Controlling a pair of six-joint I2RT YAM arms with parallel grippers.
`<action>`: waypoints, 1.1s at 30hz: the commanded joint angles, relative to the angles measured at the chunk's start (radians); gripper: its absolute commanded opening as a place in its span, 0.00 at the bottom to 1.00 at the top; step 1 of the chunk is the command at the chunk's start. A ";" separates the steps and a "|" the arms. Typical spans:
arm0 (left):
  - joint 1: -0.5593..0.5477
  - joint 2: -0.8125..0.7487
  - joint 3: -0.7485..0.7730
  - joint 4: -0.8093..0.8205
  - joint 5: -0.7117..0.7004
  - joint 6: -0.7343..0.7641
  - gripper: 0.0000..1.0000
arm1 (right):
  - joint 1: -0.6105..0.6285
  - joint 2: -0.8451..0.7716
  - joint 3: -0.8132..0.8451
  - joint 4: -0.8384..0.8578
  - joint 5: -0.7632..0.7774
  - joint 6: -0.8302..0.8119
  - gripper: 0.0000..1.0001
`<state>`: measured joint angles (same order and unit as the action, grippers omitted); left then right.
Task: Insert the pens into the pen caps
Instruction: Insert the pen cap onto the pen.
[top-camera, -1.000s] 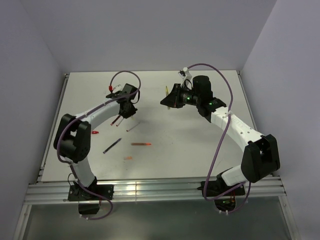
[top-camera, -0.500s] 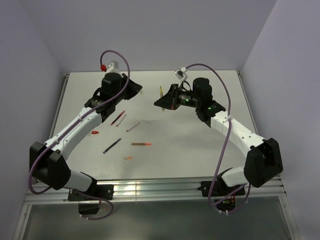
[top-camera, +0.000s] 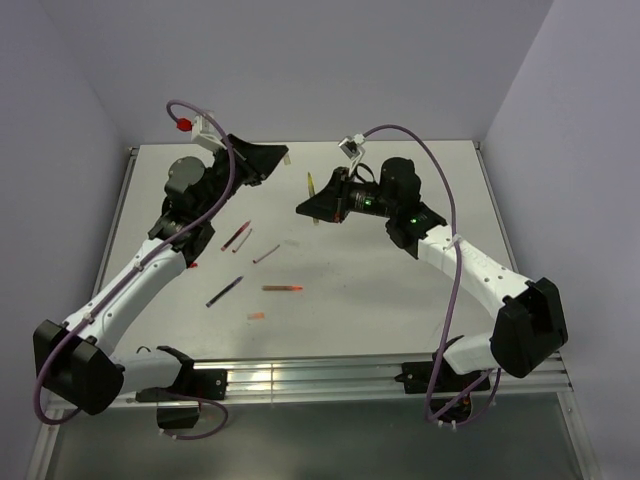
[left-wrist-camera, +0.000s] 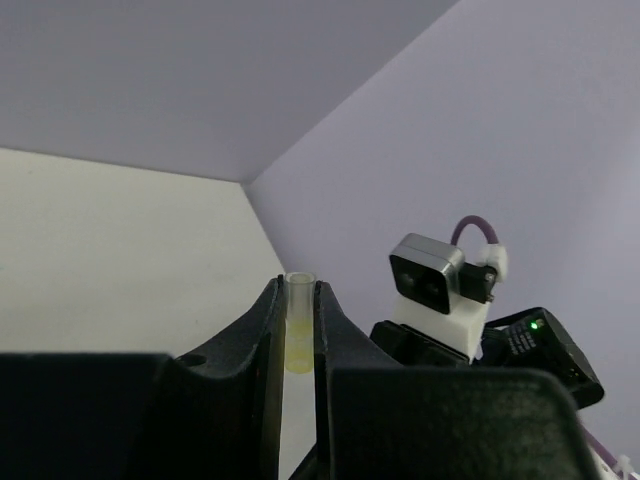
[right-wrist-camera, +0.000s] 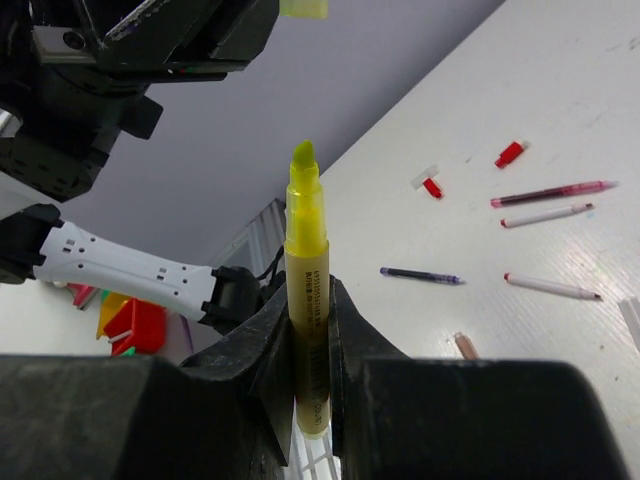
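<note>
Clamped jaws on your left gripper (left-wrist-camera: 298, 298) pinch a pale clear cap (left-wrist-camera: 299, 335), its open end poking past the fingertips. On your right gripper (right-wrist-camera: 308, 300) the jaws are closed on a yellow pen (right-wrist-camera: 306, 230), with the bare tip sticking out.

In the top view both wrists are lifted off the table (top-camera: 400, 290) at upper centre. Their fingers face each other, and cap and pen tip are apart. Your left arm stretches up from lower left. Your right arm folds at an elbow by the right edge. Loose pens (top-camera: 224, 291) and loose caps (top-camera: 190, 265) lie left of centre.
</note>
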<state>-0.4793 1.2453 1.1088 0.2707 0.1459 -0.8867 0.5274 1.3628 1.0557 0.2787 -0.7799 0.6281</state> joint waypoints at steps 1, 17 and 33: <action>0.002 -0.033 -0.035 0.162 0.067 -0.021 0.00 | 0.025 0.004 0.066 0.056 -0.018 -0.014 0.00; -0.005 0.014 -0.037 0.237 0.159 -0.021 0.00 | 0.052 0.024 0.089 0.056 -0.028 -0.005 0.00; -0.008 0.005 -0.067 0.259 0.188 -0.021 0.00 | 0.043 0.039 0.110 0.037 -0.028 0.007 0.00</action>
<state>-0.4816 1.2671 1.0485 0.4671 0.3019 -0.9131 0.5735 1.4017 1.1130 0.2867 -0.8017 0.6346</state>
